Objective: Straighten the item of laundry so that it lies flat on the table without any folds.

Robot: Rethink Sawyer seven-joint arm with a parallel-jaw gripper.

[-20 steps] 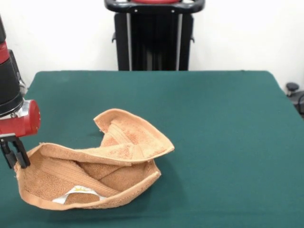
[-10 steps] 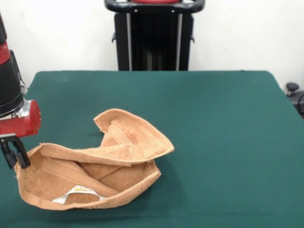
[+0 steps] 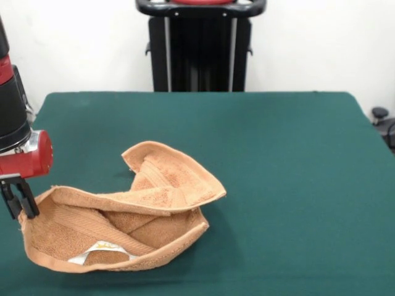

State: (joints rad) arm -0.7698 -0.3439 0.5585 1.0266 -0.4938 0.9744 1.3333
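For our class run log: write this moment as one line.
gripper: shut on towel corner | towel: crumpled, folded, label showing | table: towel not flat

The towel (image 3: 123,216) beside my gripper (image 3: 18,200) is thick, looped terry cloth, rough and matt, with a flatter woven band and a smooth white label (image 3: 102,251). The table (image 3: 278,154) has a matt, felt-like cover. My wrist shell looks like glossy red plastic.

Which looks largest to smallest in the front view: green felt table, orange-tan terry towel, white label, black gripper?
1. Green felt table
2. Orange-tan terry towel
3 and 4. White label, mostly hidden, and black gripper: similar, not ranked.
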